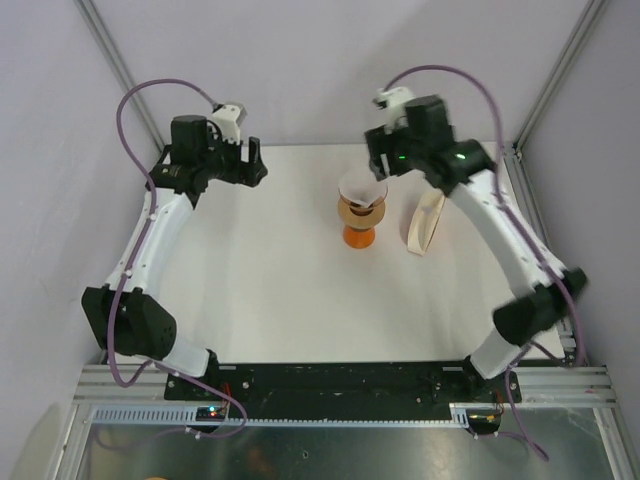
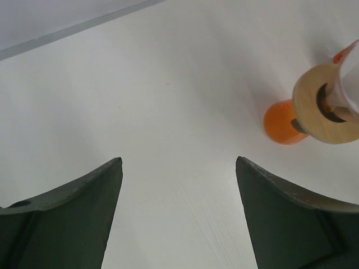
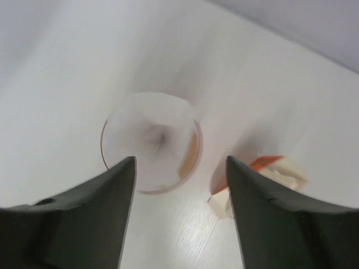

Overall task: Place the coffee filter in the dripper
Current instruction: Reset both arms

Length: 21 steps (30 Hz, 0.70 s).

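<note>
The pinkish dripper (image 1: 362,196) stands on a brown ring on an orange beaker (image 1: 359,236) at mid-table. The white coffee filter (image 1: 358,186) lies inside the dripper's cone. In the right wrist view the filter (image 3: 147,140) fills the dripper, whose rim (image 3: 194,150) shows at its right side. My right gripper (image 1: 381,166) hovers just behind and above the dripper, open and empty (image 3: 180,163). My left gripper (image 1: 254,162) is open and empty at the far left (image 2: 178,163); its view shows the dripper (image 2: 349,78) at the right edge.
The cream bundle of filters (image 1: 424,223) lies right of the beaker, also seen in the right wrist view (image 3: 283,175). The brown ring (image 2: 312,115) and orange beaker (image 2: 279,123) show in the left wrist view. The enclosure's back wall stands just behind both grippers.
</note>
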Motion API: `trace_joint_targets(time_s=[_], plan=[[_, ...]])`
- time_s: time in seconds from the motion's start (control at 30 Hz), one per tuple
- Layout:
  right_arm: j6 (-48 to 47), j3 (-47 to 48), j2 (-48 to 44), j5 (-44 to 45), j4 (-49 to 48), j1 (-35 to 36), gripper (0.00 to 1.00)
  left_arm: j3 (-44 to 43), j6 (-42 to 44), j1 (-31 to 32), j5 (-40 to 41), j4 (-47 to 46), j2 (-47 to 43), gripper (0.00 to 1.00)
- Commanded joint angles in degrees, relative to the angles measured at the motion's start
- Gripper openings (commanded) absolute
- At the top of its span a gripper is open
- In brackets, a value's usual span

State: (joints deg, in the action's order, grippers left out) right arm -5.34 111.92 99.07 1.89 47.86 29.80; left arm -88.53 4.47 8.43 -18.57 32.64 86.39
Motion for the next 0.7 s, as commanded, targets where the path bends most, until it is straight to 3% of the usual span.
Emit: trace_joint_targets(time_s=[0.0, 0.07, 0.13, 0.43, 0.67], plan=[[3.31, -9.96, -15.12, -5.48, -13.25, -7.98, 0.80, 3.82, 1.23, -3.16, 2.30, -5.38, -4.20, 0.88], [4.62, -16.31, -19.57, -6.39, -15.69, -12.77, 0.93, 6.47, 1.79, -4.65, 2.26, -7.88, -5.02, 0.89], [6.33, -23.53, -24.06, -6.64, -18.37, -17.74, 0.98, 10.16, 1.73, -6.69, 1.90, -11.58, -6.04, 0.91], [10.94, -55.80, -40.04, -8.13, -36.89, -41.01, 0.99, 36.86, -3.51, -18.43, 2.07, -44.25, -10.71, 0.99], [10.99, -77.51, -47.96, -3.89, -55.79, -44.78, 0.99, 53.18, -5.13, -19.03, 7.38, -64.05, -10.57, 1.00]])
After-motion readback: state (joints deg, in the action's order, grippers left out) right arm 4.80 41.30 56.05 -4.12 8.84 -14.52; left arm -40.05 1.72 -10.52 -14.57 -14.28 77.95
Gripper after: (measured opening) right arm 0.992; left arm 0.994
